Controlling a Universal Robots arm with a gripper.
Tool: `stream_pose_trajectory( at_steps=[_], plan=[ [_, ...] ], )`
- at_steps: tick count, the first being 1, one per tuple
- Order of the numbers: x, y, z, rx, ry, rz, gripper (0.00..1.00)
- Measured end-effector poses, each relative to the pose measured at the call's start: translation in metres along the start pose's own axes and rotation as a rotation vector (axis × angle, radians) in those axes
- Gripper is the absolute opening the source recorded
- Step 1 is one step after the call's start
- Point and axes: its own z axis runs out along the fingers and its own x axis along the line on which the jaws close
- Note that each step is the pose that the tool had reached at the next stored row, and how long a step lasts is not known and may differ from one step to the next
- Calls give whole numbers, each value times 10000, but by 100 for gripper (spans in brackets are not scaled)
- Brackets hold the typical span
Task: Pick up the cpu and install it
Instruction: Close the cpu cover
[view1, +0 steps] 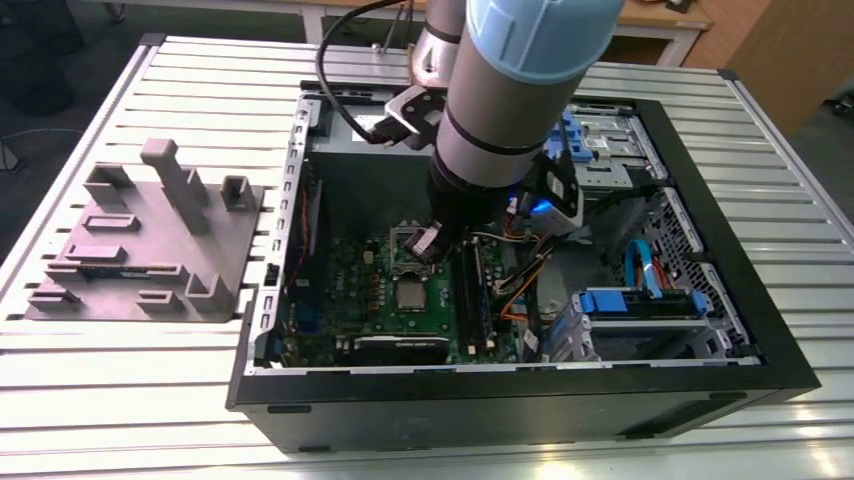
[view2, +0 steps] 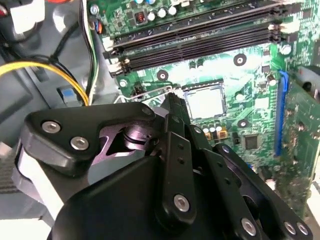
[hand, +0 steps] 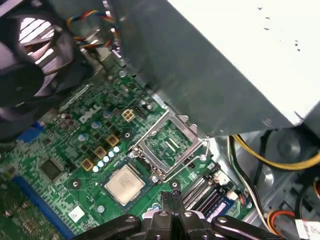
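The cpu (view1: 411, 293) is a small silvery square lying flat in its socket on the green motherboard (view1: 358, 300) inside the open computer case (view1: 747, 300). The first wrist view has the cpu (hand: 125, 184) beside the socket's metal frame (hand: 170, 142), which is hinged open. Its top glares white in the second wrist view (view2: 205, 102). My gripper (view1: 424, 245) hangs low in the case, just above and behind the socket, at the open frame. The black fingers (hand: 172, 202) are pressed together with nothing between them, and their tips (view2: 175, 107) sit beside the cpu.
A grey power supply box (hand: 225, 60) stands close behind the socket. Black memory slots (view2: 200, 42) run alongside. Yellow and orange cables (hand: 270, 162) lie near the drive bays with blue clips (view1: 641, 300). A grey fixture block (view1: 140, 240) sits on the table at the exterior view's left.
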Motion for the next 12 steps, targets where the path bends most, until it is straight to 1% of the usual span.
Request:
stream_pose_trajectory(
  at_steps=[2,10,12],
  plan=[
    [-17,3,5,-9,6,-62,10],
    [-178,109,51,-12,5,-78,10],
    [-202,115,57,-41,-9,-95,10]
  ],
)
